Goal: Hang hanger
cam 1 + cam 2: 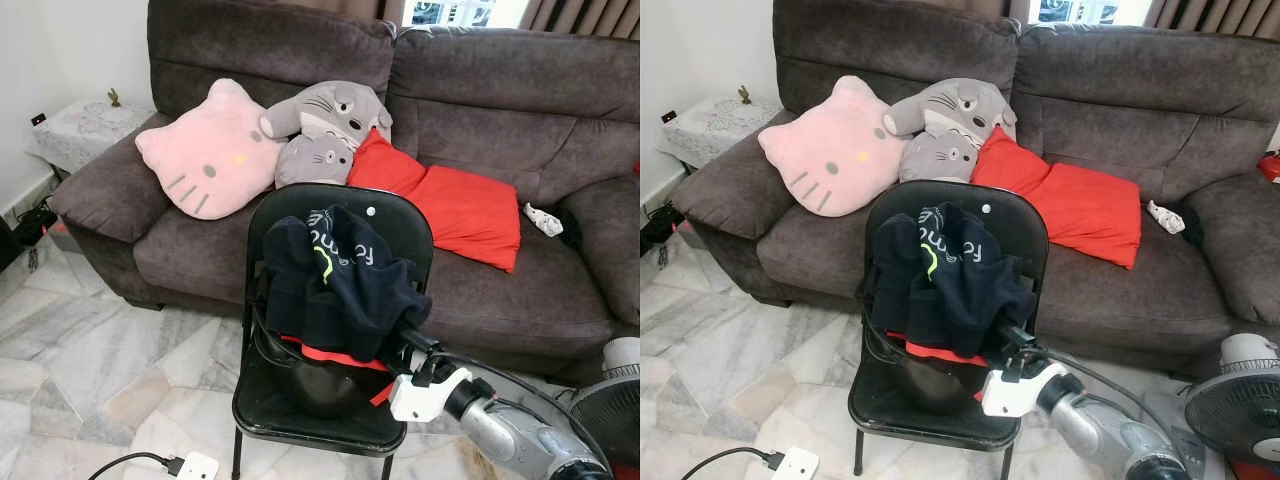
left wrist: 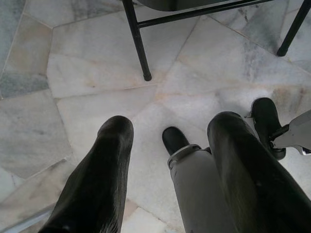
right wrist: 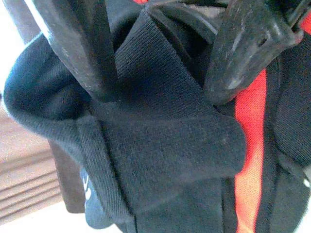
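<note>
Had the right gripper (image 3: 165, 94) shoved into the dark clothes (image 1: 340, 280) heaped on the black chair (image 1: 300, 415), fingers spread either side of a fabric fold, nothing clamped. Probably fishing for the hanger; couldn't spot it, likely buried in there. Left gripper (image 2: 170, 124) idle over the floor (image 2: 97, 58), fingers apart.

Daylight is entering from the window (image 1: 455, 10) behind the sofa (image 1: 500, 110), blowing out there. Both eye views are reading evenly lit and sharp. The right wrist view is showing dark fabric (image 3: 165, 145) soft-focused, with overexposed white patches at its edges.
</note>
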